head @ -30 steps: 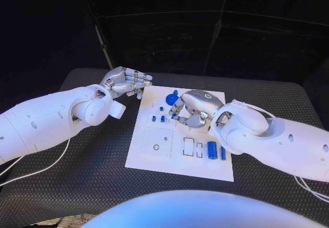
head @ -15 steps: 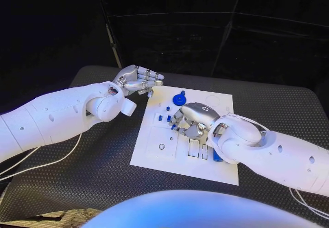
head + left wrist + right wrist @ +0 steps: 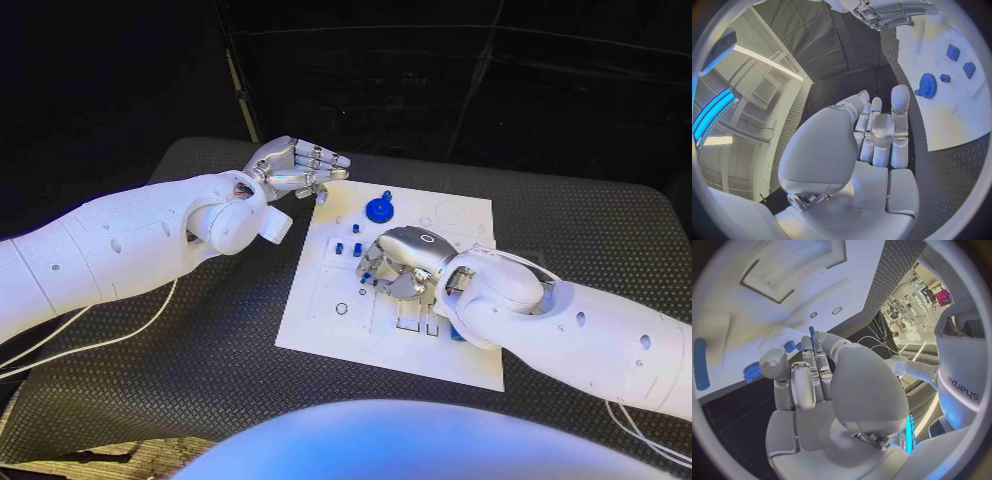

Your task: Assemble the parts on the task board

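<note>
Looking down from the head camera, I see my right hand [image 3: 401, 256] curled over the task board's [image 3: 329, 335] middle, its grip unclear; the blue gear [image 3: 379, 209] lies near the far edge. My left wrist camera shows the left hand [image 3: 879, 137] curled, holding nothing.

Black table [image 3: 188, 350] (textured); task board [image 3: 332, 330] atop

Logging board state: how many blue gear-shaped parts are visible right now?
1: the blue gear sits on the task board near its far edge, between left hand and right hand. The right hand may hide other parts.
</note>
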Motion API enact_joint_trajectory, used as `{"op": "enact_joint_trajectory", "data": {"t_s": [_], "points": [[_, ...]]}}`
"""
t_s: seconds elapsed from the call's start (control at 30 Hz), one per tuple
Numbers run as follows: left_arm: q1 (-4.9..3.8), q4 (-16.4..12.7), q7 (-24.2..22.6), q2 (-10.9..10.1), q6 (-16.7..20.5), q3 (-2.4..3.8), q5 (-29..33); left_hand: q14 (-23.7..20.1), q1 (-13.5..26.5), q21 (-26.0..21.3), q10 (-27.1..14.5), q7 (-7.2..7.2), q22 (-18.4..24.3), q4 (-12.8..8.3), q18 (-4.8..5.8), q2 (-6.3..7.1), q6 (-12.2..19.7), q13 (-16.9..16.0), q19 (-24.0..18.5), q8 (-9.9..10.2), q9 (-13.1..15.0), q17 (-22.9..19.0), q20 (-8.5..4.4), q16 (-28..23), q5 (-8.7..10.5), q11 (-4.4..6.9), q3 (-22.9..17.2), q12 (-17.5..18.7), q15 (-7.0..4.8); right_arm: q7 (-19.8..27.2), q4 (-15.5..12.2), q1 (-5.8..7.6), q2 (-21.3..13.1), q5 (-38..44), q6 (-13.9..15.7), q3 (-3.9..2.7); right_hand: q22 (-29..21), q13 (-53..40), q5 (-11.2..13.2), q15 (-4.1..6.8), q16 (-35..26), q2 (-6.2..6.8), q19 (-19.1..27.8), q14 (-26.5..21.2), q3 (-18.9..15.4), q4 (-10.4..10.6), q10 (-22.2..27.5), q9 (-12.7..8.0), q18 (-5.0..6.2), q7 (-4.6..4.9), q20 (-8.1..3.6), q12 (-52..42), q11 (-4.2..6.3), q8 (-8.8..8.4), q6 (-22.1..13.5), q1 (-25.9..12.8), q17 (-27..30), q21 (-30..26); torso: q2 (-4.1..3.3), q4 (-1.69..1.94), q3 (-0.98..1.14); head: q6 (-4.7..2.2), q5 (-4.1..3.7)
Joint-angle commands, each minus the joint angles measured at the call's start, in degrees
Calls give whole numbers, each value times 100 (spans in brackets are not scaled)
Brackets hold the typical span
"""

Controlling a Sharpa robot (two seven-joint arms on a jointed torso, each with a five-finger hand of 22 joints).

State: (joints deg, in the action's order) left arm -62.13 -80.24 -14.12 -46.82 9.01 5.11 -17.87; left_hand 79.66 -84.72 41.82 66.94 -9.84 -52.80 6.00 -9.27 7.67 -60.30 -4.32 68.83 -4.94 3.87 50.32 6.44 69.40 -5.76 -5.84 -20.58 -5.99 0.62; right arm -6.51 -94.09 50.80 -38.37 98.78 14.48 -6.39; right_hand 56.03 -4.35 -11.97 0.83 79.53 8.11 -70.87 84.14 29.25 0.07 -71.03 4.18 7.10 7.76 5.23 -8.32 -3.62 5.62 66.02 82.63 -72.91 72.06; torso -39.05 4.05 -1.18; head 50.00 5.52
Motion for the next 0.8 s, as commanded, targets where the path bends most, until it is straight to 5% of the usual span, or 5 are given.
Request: {"op": "enact_joint_trajectory", "data": {"t_s": [0.03,0.8], "points": [[-9,2,-57,10,-12,7,28,-23,-33,1,-47,-16,-1,-34,-63,13,19,8,-41,26,-7,-5,11,-28,-7,1,13,-17,16,66,-7,-1,3,61,-227,41,5,-6,20,-13,30,-19,0,291,-13,-6,5,-1,-23,42,7,22,-34,-11,-6,-15,5,5,0,-3,1,0,22],[-9,12,-50,1,-17,7,28,-26,-24,-3,-54,-18,0,-37,-62,16,24,8,-40,28,-7,-12,14,-31,-6,-2,12,-19,20,37,26,-4,31,128,-352,93,4,-7,36,-14,34,-23,2,292,-25,-8,5,-1,-23,41,9,24,-34,-11,-3,-26,1,5,1,2,-3,0,-7]]}}
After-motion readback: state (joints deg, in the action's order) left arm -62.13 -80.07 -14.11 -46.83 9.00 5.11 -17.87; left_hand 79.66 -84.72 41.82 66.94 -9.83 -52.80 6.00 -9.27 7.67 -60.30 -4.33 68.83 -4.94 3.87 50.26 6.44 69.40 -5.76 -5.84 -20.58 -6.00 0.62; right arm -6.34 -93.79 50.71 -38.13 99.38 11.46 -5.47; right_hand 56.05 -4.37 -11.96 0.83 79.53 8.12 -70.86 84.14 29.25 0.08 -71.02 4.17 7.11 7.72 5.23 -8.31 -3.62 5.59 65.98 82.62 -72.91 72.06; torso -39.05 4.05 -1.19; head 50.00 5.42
